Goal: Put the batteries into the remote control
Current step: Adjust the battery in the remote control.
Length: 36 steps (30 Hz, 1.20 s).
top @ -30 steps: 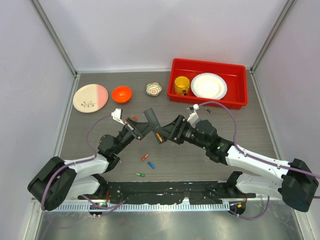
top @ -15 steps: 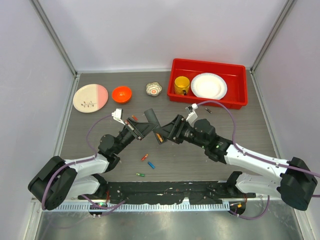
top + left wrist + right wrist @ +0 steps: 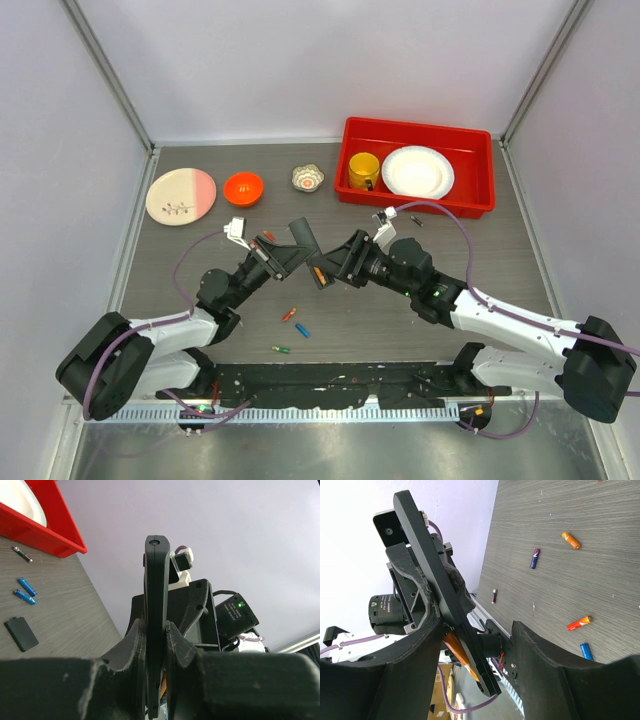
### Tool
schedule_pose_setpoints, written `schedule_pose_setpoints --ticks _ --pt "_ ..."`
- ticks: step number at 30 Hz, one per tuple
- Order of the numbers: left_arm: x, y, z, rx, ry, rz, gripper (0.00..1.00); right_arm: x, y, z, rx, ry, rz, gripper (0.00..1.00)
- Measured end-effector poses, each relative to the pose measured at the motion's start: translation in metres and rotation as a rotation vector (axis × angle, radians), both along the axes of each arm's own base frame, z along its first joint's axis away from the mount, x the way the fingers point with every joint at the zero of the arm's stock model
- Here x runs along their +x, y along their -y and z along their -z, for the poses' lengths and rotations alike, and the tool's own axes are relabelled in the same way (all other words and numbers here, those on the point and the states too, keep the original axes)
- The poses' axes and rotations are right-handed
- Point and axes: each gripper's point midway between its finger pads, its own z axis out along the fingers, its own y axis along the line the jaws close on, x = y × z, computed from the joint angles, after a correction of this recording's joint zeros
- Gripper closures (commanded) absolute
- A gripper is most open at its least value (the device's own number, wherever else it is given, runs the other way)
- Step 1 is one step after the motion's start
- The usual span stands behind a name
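Top external view: the left gripper (image 3: 288,255) is clamped on one slim, flat, matte-black remote control (image 3: 300,235) held flat above the grey woodgrain table (image 3: 480,260), the right gripper (image 3: 330,265) is spread beside it, and three tiny smooth cylindrical batteries (image 3: 302,330), red, blue and green, lie loose below.

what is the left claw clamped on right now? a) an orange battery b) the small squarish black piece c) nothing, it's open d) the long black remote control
d: in the left wrist view the left claw is shut on the remote control, gripping both of its flat sides, while the small black piece lies apart on the table.
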Motion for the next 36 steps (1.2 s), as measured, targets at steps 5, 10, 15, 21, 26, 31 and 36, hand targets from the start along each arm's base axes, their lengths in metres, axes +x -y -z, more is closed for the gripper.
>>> schedule_pose_setpoints --ticks 5,10,15,21,26,31,36 --pt "0.0 0.0 0.0 0.001 0.0 0.0 1.0 0.0 0.0 0.0 0.001 0.001 0.0 0.45" --pt "0.0 0.0 0.001 0.003 -0.001 -0.001 1.0 0.0 -0.001 -0.004 0.014 0.007 -0.002 0.54" --pt "0.001 0.0 0.002 0.007 -0.006 -0.001 1.0 0.0 -0.002 -0.007 0.024 0.014 -0.006 0.61" --pt "0.0 0.0 0.002 0.002 -0.01 0.001 1.0 -0.001 -0.003 -0.009 0.032 0.021 -0.015 0.63" --pt "0.001 0.0 0.001 -0.003 -0.014 0.001 1.0 -0.002 -0.003 -0.011 0.035 0.027 -0.024 0.63" --pt "0.001 0.0 0.001 -0.006 -0.018 -0.001 1.0 -0.003 -0.004 -0.011 0.032 0.042 -0.034 0.63" --pt "0.001 0.0 0.001 -0.008 -0.02 0.0 1.0 -0.003 -0.004 -0.011 0.03 0.048 -0.039 0.64"
